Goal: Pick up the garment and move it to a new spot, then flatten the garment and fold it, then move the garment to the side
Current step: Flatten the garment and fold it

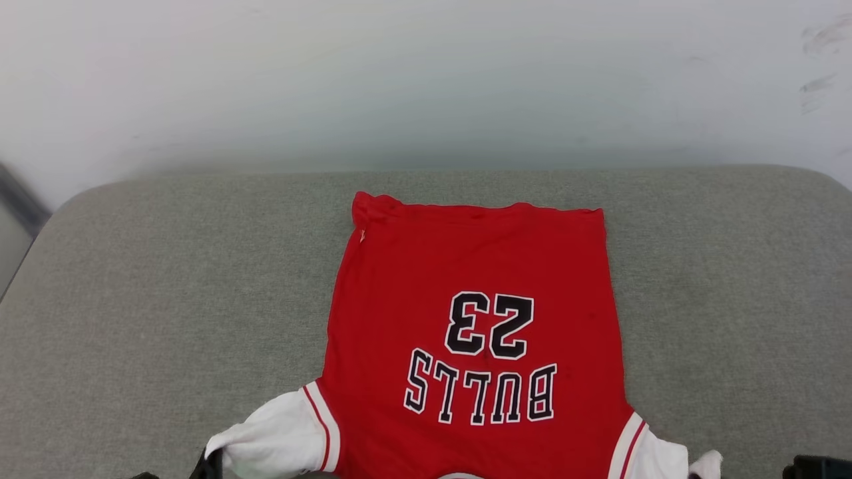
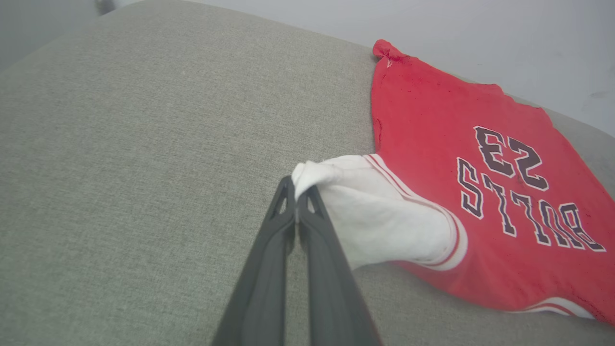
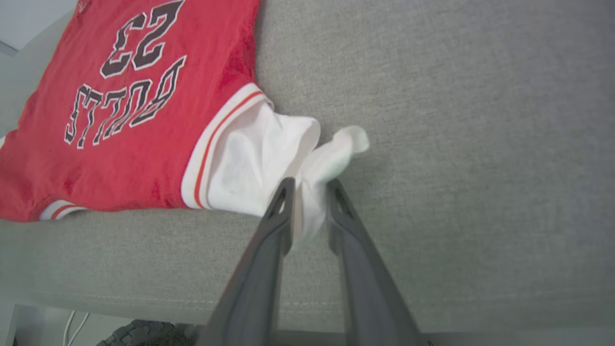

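Left hand (image 2: 297, 186), right hand (image 3: 310, 186) on garment (image 1: 474, 259)

The garment (image 1: 476, 266) is carrying two pieces of lettering on its red cloth, both in black characters outlined in white. The number 23 (image 1: 489, 324) is sitting farther away, and the word BULLS (image 1: 479, 396) is running just nearer, below it. In the head view both are reading upside down. A tiny tag (image 1: 363, 234) at the far left corner is staying too small to read.
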Tool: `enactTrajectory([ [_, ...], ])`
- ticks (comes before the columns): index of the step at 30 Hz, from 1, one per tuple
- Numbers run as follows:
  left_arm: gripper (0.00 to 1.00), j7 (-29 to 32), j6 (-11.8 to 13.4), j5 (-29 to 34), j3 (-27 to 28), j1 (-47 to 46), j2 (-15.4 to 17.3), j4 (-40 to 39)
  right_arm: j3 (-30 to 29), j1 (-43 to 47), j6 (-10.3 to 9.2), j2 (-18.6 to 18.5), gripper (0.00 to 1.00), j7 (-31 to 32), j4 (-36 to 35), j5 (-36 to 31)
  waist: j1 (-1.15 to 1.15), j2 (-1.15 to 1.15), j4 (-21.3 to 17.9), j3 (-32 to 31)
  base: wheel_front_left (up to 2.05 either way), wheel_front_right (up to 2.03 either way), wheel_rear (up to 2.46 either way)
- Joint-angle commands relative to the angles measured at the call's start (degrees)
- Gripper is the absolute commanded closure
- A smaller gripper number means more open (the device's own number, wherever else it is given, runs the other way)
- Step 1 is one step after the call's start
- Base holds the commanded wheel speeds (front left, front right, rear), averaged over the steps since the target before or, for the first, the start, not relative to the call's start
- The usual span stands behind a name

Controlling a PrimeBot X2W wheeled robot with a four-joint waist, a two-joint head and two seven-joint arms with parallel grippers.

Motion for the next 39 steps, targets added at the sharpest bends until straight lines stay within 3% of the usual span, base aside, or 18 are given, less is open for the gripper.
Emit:
enactTrajectory([
  [1, 1.00, -0.5, -0.3, 0.4, -0.3, -1.2, -0.4, -0.2, -0.2, -2.0, -0.02, -0.1, 0.00, -1.9, 0.0, 0.0, 0.01, 0.00, 0.6, 0.4, 0.00, 0.00, 0.00],
  [8, 1.00, -2.0, -1.0, 3.1, -3.3, -6.0, -1.1, -2.7, -1.7, -16.6, -0.02, -1.8, 0.00, -14.6, 6.9, -0.1, 0.01, 0.00, 2.8, 5.6, 0.00, 0.00, 0.00],
  [15, 1.00, -5.4, -3.0, 5.5, -6.3, -13.9, -3.0, -4.5, -2.3, -37.5, -0.02, -7.9, 0.00, -14.5, 22.0, 1.2, 0.01, 0.00, 7.2, 14.4, 0.00, 0.00, 0.00],
  [21, 1.00, -7.3, -4.3, 6.5, -8.3, -19.2, -4.7, -4.2, -0.5, -54.5, -0.02, -13.9, 0.00, -3.1, 33.1, 1.4, 0.01, 0.00, 10.4, 21.1, 0.00, 0.00, 0.00],
  [25, 1.00, -8.9, -5.8, 7.0, -9.3, -23.4, -6.0, -3.1, 2.4, -65.8, -0.02, -17.1, 0.00, 10.3, 38.4, -0.1, 0.01, 0.00, 12.6, 25.9, 0.00, 0.00, 0.00],
  [32, 1.00, -10.4, -7.4, 7.3, -9.9, -27.0, -7.2, -1.1, 3.4, -73.8, -0.02, -16.9, 0.00, 19.7, 42.6, -2.3, 0.01, 0.00, 13.9, 30.4, 0.00, 0.00, 0.00],
  [38, 1.00, -11.0, -8.2, 6.9, -9.6, -27.9, -7.9, 0.8, 2.5, -72.1, -0.02, -14.3, 0.00, 28.4, 49.2, -3.7, 0.01, 0.00, 14.0, 31.3, 0.00, 0.00, 0.00],
  [39, 1.00, -11.1, -8.2, 6.8, -9.5, -27.9, -8.0, 1.0, 2.3, -71.9, -0.02, -13.9, 0.25, 29.1, 49.6, -3.9, 0.01, 0.00, 14.0, 31.2, 0.00, 0.00, 0.00],
])
